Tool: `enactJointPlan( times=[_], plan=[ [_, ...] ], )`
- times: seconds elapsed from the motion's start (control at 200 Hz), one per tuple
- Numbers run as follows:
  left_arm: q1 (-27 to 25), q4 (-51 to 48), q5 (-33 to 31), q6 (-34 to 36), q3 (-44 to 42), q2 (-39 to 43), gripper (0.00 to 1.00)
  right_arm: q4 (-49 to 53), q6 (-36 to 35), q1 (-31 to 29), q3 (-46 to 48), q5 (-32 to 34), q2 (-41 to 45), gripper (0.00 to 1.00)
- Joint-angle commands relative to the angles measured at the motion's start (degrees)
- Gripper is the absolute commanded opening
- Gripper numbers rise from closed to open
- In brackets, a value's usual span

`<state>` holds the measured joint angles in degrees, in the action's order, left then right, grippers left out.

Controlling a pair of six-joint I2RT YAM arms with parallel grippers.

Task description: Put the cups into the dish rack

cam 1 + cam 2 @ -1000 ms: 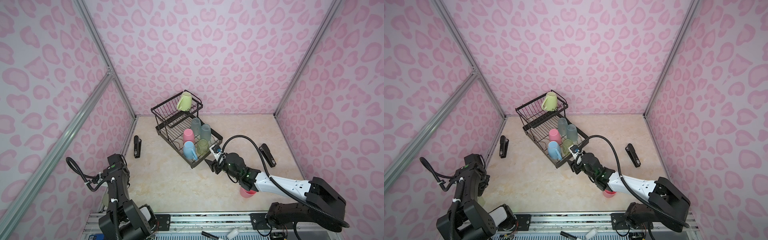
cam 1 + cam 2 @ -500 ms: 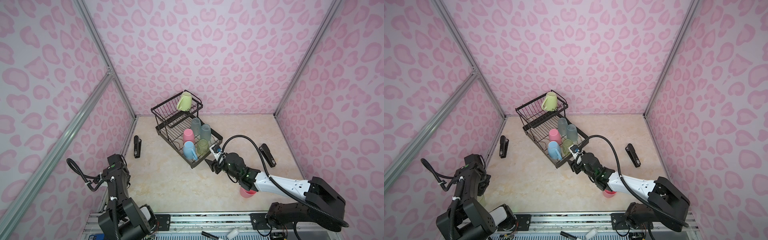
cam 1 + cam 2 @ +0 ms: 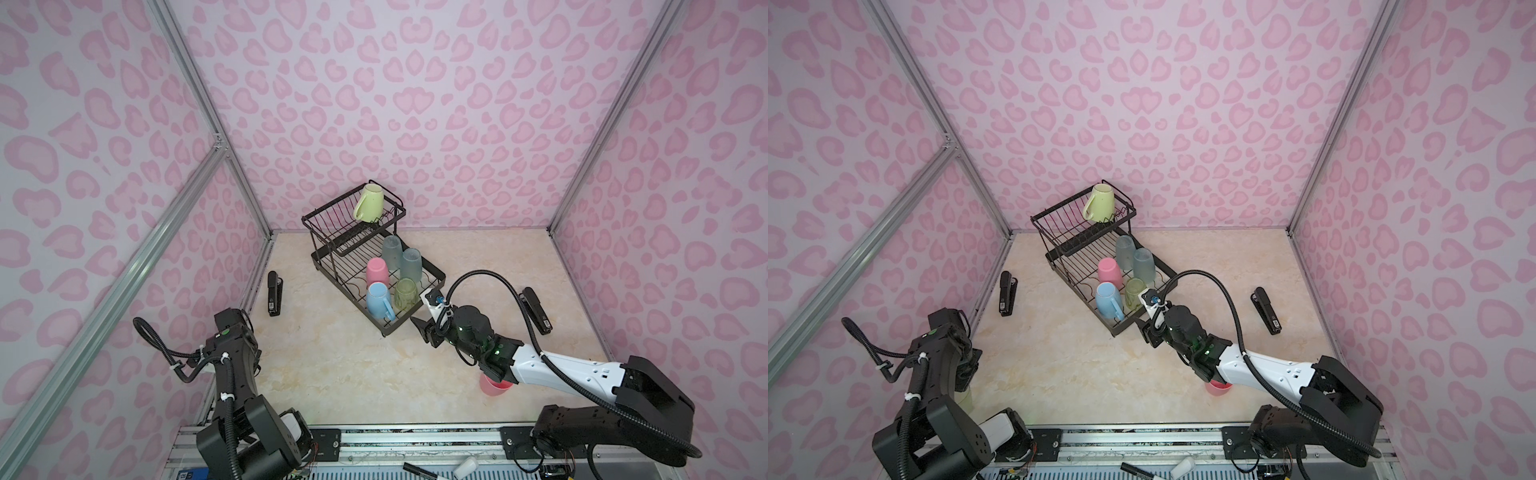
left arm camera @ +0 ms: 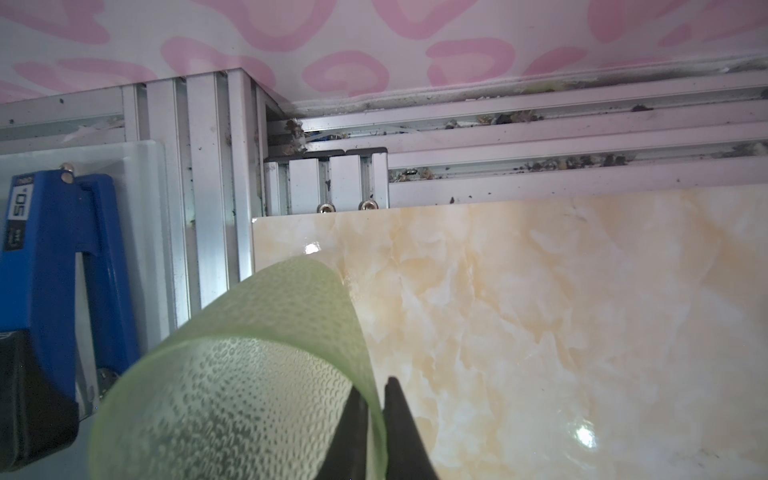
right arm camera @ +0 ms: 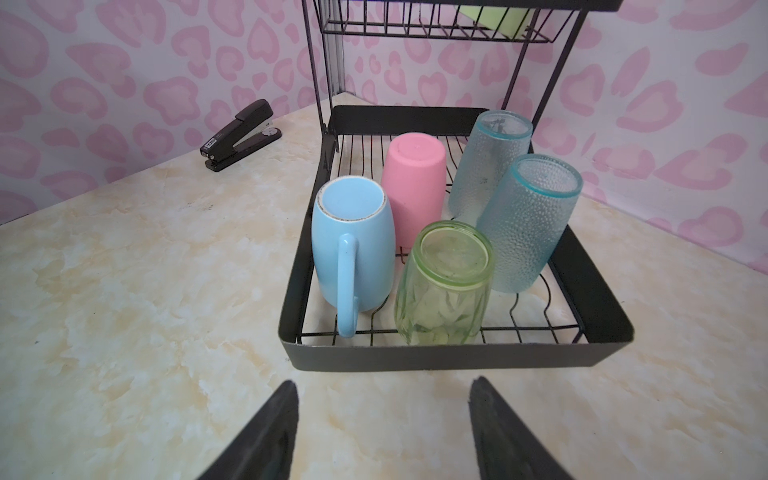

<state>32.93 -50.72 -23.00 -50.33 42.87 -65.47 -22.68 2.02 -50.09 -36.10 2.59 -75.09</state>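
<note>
I read this as a lab test booth: pink heart-print walls [image 3: 415, 104] framed by aluminium extrusion posts [image 3: 219, 144], marble-look board [image 3: 353, 365] for a tabletop, slotted metal rail [image 3: 415, 434] along the front edge, marker pen [image 3: 419, 471] lying beside it.

Bright, even light fills the booth from overhead, and the shadows under the dish rack [image 3: 348, 296] are faint and soft. In the left wrist view the glossy counter [image 4: 540, 311] throws back small white glare spots, and the green tumbler [image 4: 232, 395] sits so close that it goes soft. In the right wrist view the dark fingers [image 5: 266, 436] blur, and the edges stretch wide.
</note>
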Motion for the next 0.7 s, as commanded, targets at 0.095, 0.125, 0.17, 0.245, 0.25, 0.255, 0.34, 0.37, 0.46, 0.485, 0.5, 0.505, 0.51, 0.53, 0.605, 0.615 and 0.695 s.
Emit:
enactJointPlan(
  times=[0.095,0.125,0.17,0.245,0.25,0.255,0.34,0.37,0.46,0.485,0.5,0.505,0.51,0.53,0.605,0.615,0.695],
  plan=[
    [0.0,1.1,0.9,1.1,0.0,1.1,0.07,-0.4,0.4,0.0,0.1,0.6,0.6,0.65],
    [0.0,1.2,1.1,1.4,0.1,1.5,0.07,-0.3,0.3,0.0,0.1,0.5,0.8,0.65],
    [0.0,1.9,2.0,2.2,0.1,2.0,0.07,-0.3,0.4,0.0,0.1,0.7,0.9,0.65],
    [-0.1,3.2,4.3,3.8,0.1,3.1,0.08,-0.3,0.4,-0.1,0.0,0.7,1.1,0.65],
    [0.0,3.3,4.4,4.0,0.1,3.1,0.08,-0.2,0.4,0.0,0.0,0.7,1.2,0.65],
    [0.0,3.4,4.5,4.1,0.1,3.2,0.08,-0.2,0.4,0.0,0.0,0.7,1.1,0.65],
    [-0.2,4.8,7.0,5.8,0.0,4.4,0.09,0.1,0.4,0.0,-0.3,1.1,1.1,0.64],
    [-0.3,5.4,7.9,6.4,-0.1,4.8,0.09,0.2,0.6,0.1,-0.4,1.4,1.1,0.64],
    [-1.1,7.7,12.1,9.7,-0.3,6.1,0.11,1.0,0.9,0.1,-1.0,2.5,0.7,0.64],
    [-1.4,9.0,14.4,10.9,-0.5,6.5,0.11,1.2,1.0,0.1,-1.2,2.9,0.6,0.64],
    [-1.6,9.4,15.4,11.2,-0.6,6.8,0.11,1.3,1.1,0.1,-1.3,3.1,0.5,0.64],
    [-1.7,9.5,15.7,11.4,-0.6,6.9,0.11,1.4,1.2,0.1,-1.3,3.2,0.5,0.64],
    [-1.9,9.6,15.9,11.5,-0.7,7.1,0.11,1.4,1.2,0.1,-1.3,3.2,0.5,0.64],
    [-2.3,10.0,16.6,11.9,-0.8,7.5,0.11,1.7,1.3,0.1,-1.5,3.5,0.4,0.63],
    [-4.2,12.3,20.1,13.8,-1.1,9.3,0.12,2.2,1.7,0.3,-1.8,4.1,0.1,0.63],
    [-4.4,12.6,20.6,14.0,-1.2,9.5,0.12,2.2,1.7,0.4,-1.8,4.2,0.1,0.62],
    [-5.9,14.0,23.4,14.9,-1.3,11.4,0.12,2.2,2.4,0.7,-1.9,4.4,0.1,0.62]
  ],
)
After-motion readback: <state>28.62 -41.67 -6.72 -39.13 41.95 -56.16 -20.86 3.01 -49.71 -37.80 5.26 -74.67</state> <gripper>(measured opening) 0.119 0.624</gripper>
